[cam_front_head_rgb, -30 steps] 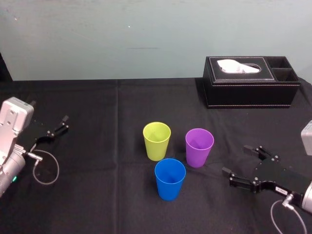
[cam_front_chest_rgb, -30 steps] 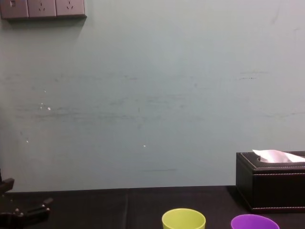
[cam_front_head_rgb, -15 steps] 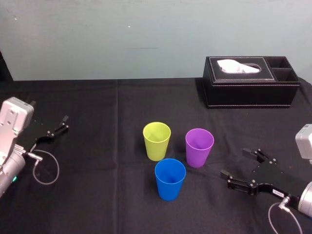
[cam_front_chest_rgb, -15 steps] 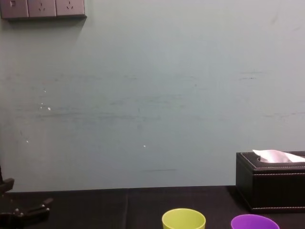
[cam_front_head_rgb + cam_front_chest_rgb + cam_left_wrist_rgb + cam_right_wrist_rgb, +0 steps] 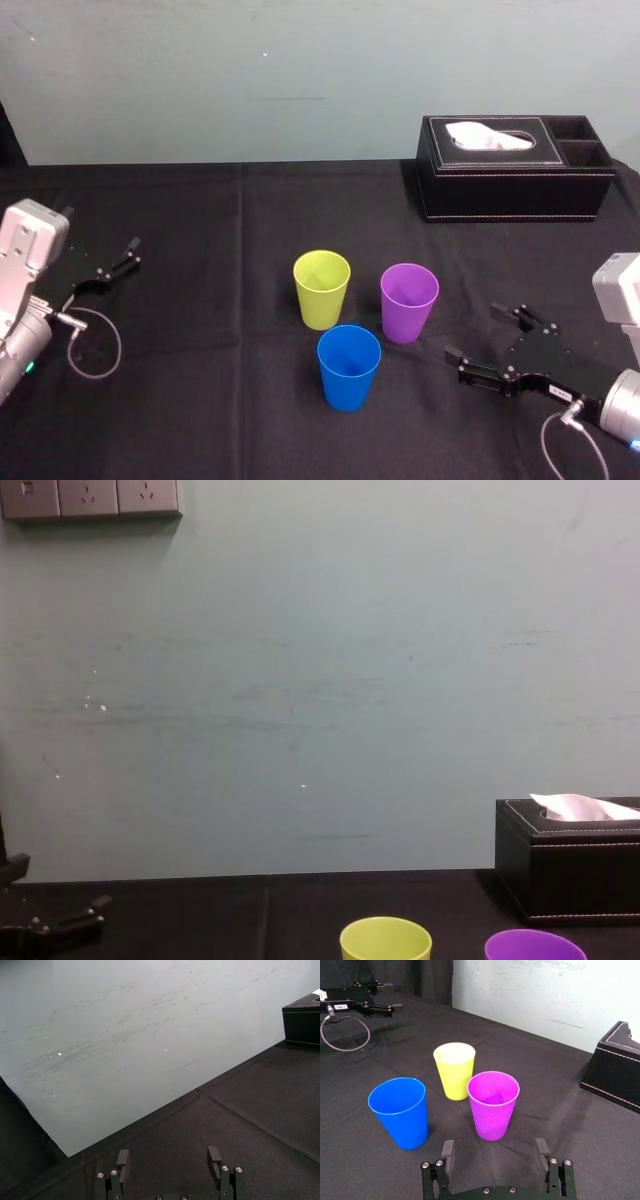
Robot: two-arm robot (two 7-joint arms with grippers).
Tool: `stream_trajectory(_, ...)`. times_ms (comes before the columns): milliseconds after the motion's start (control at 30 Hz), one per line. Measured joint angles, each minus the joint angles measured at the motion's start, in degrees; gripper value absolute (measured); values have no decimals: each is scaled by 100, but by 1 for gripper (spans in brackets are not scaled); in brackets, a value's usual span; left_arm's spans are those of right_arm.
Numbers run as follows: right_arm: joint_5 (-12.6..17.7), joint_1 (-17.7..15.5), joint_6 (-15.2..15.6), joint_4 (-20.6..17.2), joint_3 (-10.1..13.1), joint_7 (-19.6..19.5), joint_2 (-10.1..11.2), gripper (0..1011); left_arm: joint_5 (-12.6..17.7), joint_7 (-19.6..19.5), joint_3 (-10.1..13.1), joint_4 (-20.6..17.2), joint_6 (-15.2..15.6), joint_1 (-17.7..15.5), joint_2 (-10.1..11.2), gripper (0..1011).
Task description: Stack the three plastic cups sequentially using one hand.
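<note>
Right pincer (image 5: 478,335) lower right, wide open, empty. I'd centre jaws on purple cup (image 5: 409,300), grip mid-wall lightly, clear of blue cup (image 5: 349,367). Left pincer (image 5: 169,1155) parked, head view left edge, open, empty.

We see three upright cups near one another on our bench (image 5: 200,210): yellow-green cup (image 5: 321,288), purple cup (image 5: 409,301), blue cup (image 5: 348,366) nearest. Our right gripper (image 5: 475,332), fingers spread, points at them.
</note>
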Motion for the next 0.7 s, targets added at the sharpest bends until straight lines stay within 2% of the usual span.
stream_trajectory(700,-161,355,102,146,-275,14,-239,1003,0,0,0,0,0,0,0,1010)
